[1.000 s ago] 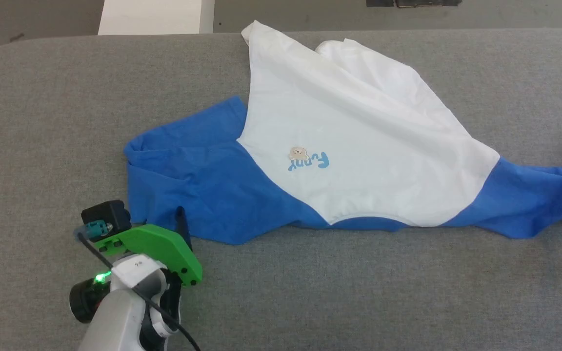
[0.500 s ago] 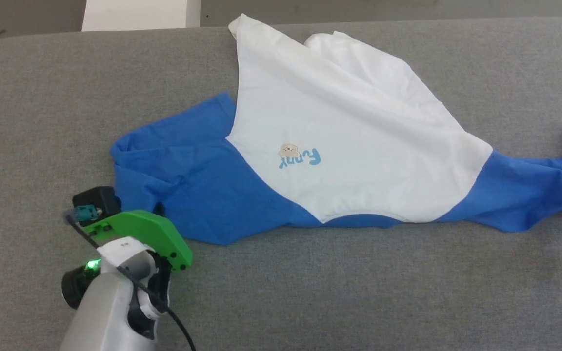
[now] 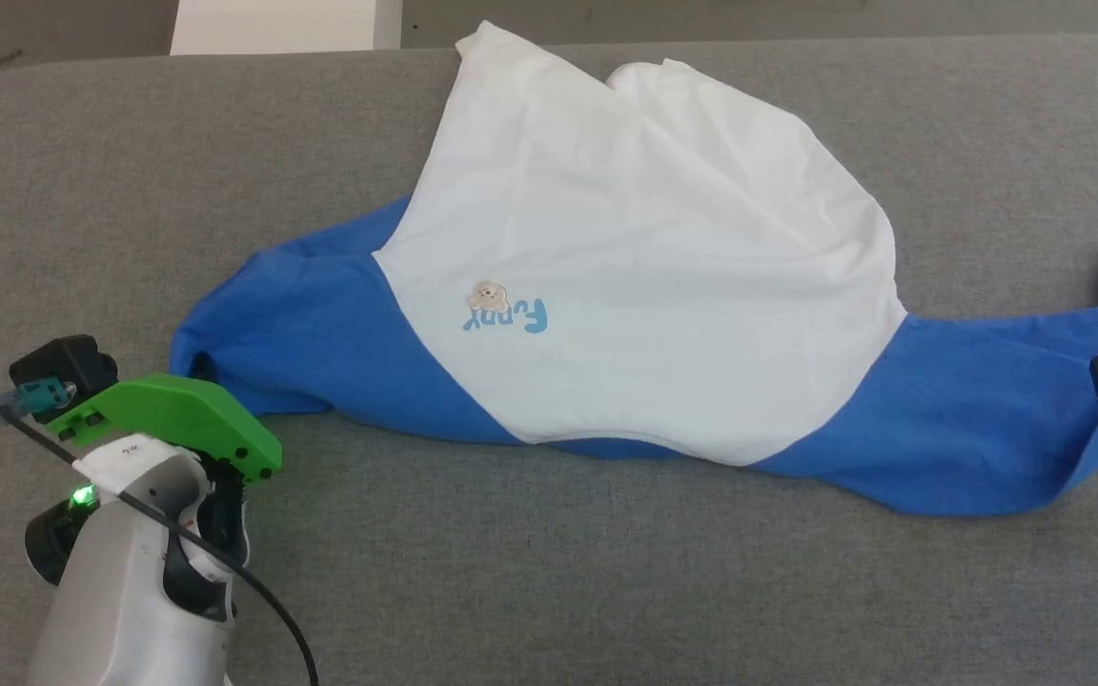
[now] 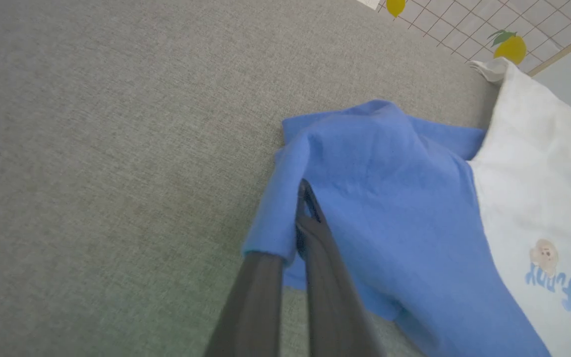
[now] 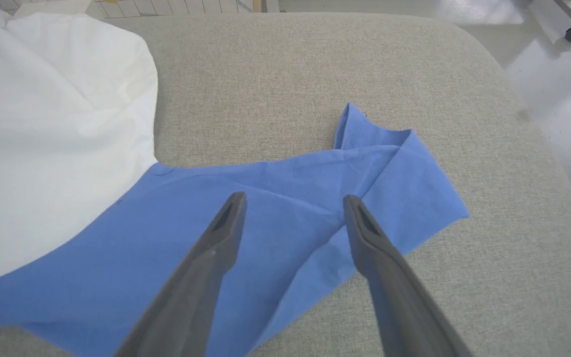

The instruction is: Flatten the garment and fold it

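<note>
Head view: soft white cloth garment with bright blue sleeves (image 3: 644,286) is lying rumpled across the middle of the grey fabric-covered table (image 3: 549,591), its far hem bunching up. Left gripper (image 4: 298,218) is pinching the end of the left blue sleeve (image 4: 379,163), fingers closed on cloth. Right gripper (image 5: 294,199) is hovering spread wide over the right blue sleeve (image 5: 414,198), gripping nothing. Flattening is looking barely under way; all folding is waiting

Garment (image 3: 644,286): soft matt cloth, lightly creased. Table (image 3: 606,591) covering: coarse grey woven fabric, matt. Fingers (image 5: 206,263) of right gripper (image 5: 293,198): smooth, dark, matt, plastic-like. Bracket (image 3: 177,419), near left: smooth green plastic.
</note>
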### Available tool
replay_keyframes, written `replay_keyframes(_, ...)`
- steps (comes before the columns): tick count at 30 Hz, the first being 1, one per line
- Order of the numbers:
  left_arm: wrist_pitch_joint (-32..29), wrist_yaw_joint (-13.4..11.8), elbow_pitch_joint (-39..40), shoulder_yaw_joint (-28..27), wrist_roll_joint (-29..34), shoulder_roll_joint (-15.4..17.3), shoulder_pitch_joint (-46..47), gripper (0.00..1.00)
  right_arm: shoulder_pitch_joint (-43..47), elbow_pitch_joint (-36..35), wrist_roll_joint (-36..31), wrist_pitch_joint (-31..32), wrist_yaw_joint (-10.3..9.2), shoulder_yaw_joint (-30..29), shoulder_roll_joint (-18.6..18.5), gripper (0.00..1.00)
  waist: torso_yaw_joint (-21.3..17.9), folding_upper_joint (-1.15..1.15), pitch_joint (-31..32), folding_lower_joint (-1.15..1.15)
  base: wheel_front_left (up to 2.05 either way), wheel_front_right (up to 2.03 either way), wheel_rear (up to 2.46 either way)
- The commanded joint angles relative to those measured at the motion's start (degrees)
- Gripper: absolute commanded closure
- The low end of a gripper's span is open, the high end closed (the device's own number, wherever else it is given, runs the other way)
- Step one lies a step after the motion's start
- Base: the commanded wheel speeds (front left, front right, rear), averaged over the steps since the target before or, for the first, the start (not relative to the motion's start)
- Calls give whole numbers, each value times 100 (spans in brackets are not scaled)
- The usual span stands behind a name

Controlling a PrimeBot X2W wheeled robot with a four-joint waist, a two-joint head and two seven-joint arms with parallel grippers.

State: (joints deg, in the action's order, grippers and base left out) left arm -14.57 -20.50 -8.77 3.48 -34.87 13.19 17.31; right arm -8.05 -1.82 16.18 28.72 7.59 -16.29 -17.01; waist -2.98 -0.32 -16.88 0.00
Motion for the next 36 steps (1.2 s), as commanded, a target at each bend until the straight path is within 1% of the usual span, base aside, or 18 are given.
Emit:
replay_keyframes(1,31,5,-7,-33,-48,-11,-8,0,-4,23,16,-38,-10,37,16,0,-8,32,2,0,0,0,0)
replay_keyframes(4,153,51,106,-94,-159,-110,-31,0,-42,16,45,-53,-10,119,-10,0,7,32,14,0,0,0,0)
replay_keyframes(6,331,99,286,-139,-161,-121,-65,0,-121,-25,102,-77,-10,169,-14,0,22,32,20,0,0,0,0)
replay_keyframes(8,633,173,513,-177,-89,-104,-102,0,-251,-80,143,-82,-10,233,-31,0,48,32,16,0,0,0,0)
replay_keyframes(12,1723,397,935,-106,432,14,-202,0,-682,-50,187,34,-10,578,-124,0,130,32,-37,0,0,0,0)
replay_keyframes(14,2209,482,999,-26,624,-21,-270,0,-959,109,166,177,-10,833,-214,0,185,32,-93,0,0,0,0)
replay_keyframes(16,2509,544,976,78,721,-109,-325,0,-1275,334,177,348,-10,1092,-280,0,265,32,-167,0,0,0,0)
replay_keyframes(18,2632,557,905,187,810,-188,-344,0,-1593,613,78,513,-10,1379,-450,0,361,32,-268,0,0,0,0)
replay_keyframes(22,2808,571,825,286,941,-324,-249,0,-2221,1217,-1,807,-10,1838,-618,0,562,32,-508,0,0,0,0)
replay_keyframes(26,2905,624,835,344,1075,-439,-123,0,-2686,1747,-59,941,-10,2212,-768,0,754,32,-747,0,0,0,0)
replay_keyframes(31,2945,672,847,401,1225,-591,-45,0,-2917,2292,-53,1095,-10,2670,-964,0,925,32,-955,0,0,0,0)
replay_keyframes(35,2953,723,858,423,1283,-721,-12,0,-2955,2533,216,1166,-10,2911,-1086,0,1043,32,-1060,0,0,0,0)
replay_keyframes(36,2954,740,875,419,1303,-752,-2,0,-2996,2542,286,1114,-10,2923,-1122,71,1072,32,-1090,0,0,0,0)
